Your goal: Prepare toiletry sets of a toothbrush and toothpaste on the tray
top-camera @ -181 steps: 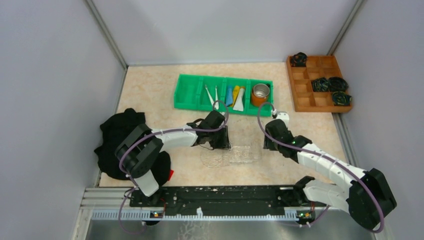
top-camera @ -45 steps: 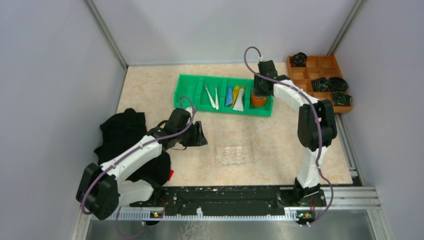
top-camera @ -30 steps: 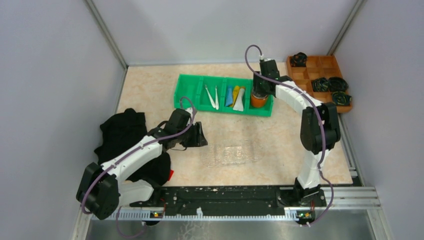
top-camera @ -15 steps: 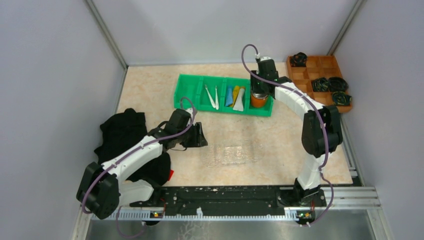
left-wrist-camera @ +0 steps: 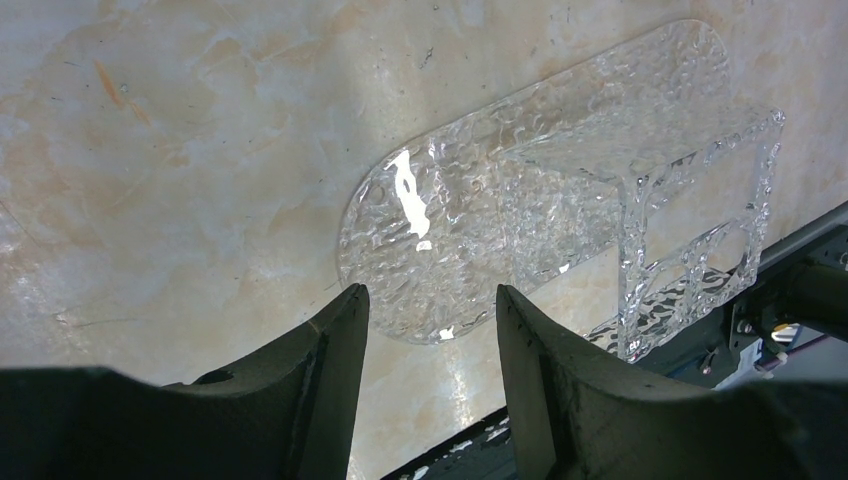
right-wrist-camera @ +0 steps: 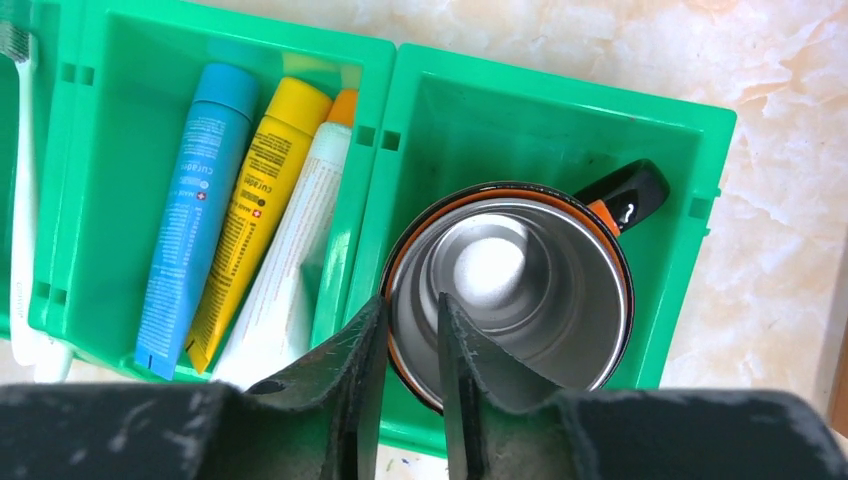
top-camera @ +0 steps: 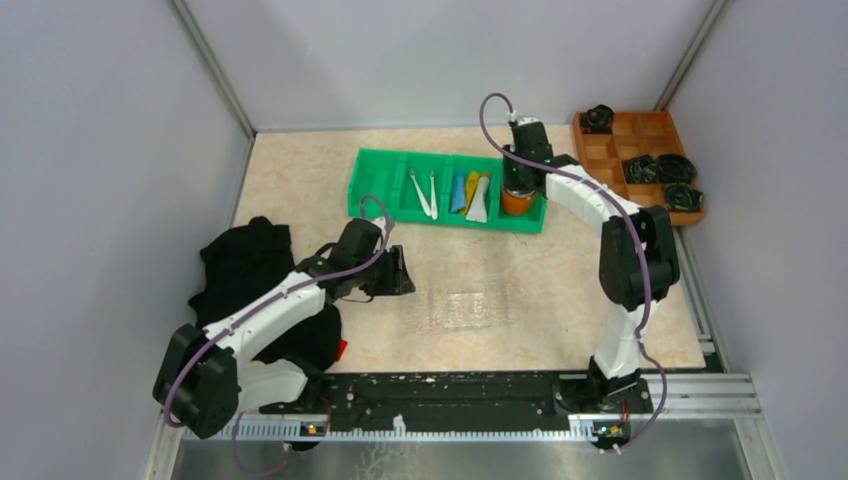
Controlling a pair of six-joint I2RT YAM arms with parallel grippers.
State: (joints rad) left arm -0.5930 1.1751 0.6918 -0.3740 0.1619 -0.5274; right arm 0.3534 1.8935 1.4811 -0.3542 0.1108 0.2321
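Note:
Two white toothbrushes (top-camera: 425,194) lie in the green bin (top-camera: 375,185), with blue (right-wrist-camera: 190,220), yellow (right-wrist-camera: 255,200) and white toothpaste (right-wrist-camera: 290,270) tubes in the compartment to their right. The clear tray (top-camera: 465,308) lies on the table with nothing on it. My left gripper (left-wrist-camera: 432,290) hovers open just left of the tray (left-wrist-camera: 560,200). Over the bin's right end, my right gripper (right-wrist-camera: 412,300) straddles the rim of an orange steel cup (right-wrist-camera: 520,270). One finger is outside the cup and one inside, a narrow gap still showing between them.
A brown wooden compartment box (top-camera: 610,190) with black coiled items stands at the back right. A black cloth (top-camera: 240,270) lies at the left beside the left arm. The cup's black handle (right-wrist-camera: 625,190) points toward the bin's far right corner.
My right gripper's jaws have narrowed around the cup's rim, and the wrist has shifted slightly over the cup. The left arm and the tray have not moved.

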